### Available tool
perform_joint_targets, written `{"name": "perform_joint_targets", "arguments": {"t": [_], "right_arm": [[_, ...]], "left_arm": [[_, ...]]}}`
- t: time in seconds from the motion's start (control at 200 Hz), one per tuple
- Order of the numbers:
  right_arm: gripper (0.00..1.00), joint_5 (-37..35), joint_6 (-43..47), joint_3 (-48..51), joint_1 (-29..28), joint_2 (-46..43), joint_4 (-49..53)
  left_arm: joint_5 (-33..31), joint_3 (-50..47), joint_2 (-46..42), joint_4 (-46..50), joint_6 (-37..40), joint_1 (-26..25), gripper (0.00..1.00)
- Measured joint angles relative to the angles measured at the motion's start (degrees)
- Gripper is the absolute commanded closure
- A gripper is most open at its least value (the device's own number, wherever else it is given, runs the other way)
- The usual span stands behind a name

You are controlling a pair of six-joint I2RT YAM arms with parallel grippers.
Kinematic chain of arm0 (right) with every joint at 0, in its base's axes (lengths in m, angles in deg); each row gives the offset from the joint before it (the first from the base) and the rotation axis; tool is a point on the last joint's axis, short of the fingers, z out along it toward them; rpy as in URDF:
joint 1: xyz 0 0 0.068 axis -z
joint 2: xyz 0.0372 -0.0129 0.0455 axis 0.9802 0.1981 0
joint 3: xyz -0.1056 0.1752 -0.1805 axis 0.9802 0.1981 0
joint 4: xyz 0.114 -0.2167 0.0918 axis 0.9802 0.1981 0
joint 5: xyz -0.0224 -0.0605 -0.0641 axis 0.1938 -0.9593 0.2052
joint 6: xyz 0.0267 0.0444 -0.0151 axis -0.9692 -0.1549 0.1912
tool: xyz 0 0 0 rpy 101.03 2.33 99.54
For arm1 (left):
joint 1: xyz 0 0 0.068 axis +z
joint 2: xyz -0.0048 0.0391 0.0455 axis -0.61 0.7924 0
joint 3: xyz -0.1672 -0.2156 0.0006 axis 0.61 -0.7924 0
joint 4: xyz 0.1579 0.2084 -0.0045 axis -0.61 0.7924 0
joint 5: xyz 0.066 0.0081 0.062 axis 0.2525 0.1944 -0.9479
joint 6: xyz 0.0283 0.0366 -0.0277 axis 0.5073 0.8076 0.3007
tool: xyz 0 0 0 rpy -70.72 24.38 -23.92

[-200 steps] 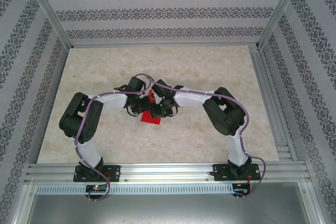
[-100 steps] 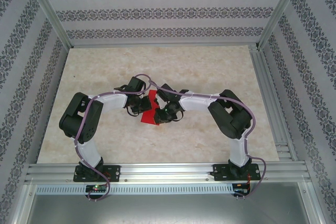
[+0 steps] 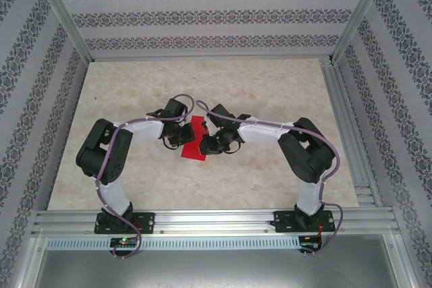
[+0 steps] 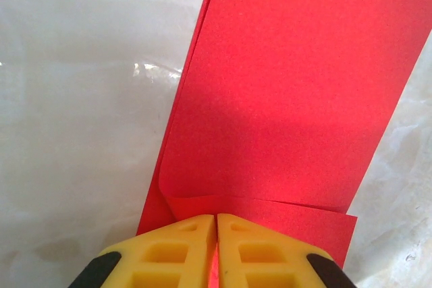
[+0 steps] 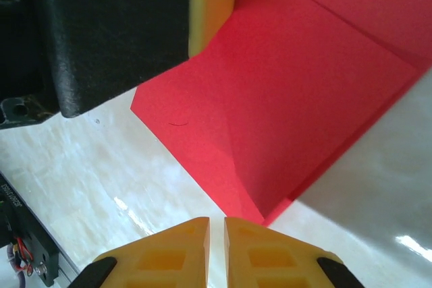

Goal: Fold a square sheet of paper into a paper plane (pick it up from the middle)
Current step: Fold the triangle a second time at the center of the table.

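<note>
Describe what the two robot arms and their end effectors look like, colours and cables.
The left arm and right arm have white links, black joints and a purple cable running along each. The left end effector and right end effector each have two yellow fingers with recessed pockets and black corners.

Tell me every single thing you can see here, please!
red paper sheet: one, bright red, partly folded, mid-table between both grippers.
table: one, pale marbled, under everything.
walls: three, white with dark patterned stripes, around the table.
metal frame: one, silver, near edge and corners.
left arm: one, black and white, near-left.
right arm: one, black and white, near-right.
left gripper: one, yellow fingers, shut on the paper's edge.
right gripper: one, yellow fingers, shut, just short of the paper.
</note>
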Motion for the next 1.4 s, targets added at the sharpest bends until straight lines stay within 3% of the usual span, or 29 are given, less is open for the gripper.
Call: {"name": "perform_joint_targets", "arguments": {"t": [0.515, 0.834, 1.154, 1.399], "right_arm": [[0.90, -1.14, -1.29, -1.27, -0.68, 4.61, 0.42], [0.91, -1.27, -1.31, -1.68, -0.68, 4.90, 0.94], [0.91, -1.14, -1.36, -1.68, -0.68, 4.94, 0.98], [0.91, -1.11, -1.27, -1.86, -0.68, 5.05, 1.38]], "left_arm": [[2.19, -0.96, -1.70, -0.85, -0.79, -0.09, 0.83], [6.58, -6.43, -3.50, -6.54, -5.88, -2.60, 0.87], [7.37, -9.29, -3.63, -12.15, -10.14, -3.06, 0.89], [4.63, -7.85, -3.78, -9.62, -9.40, -3.48, 0.89]]}}
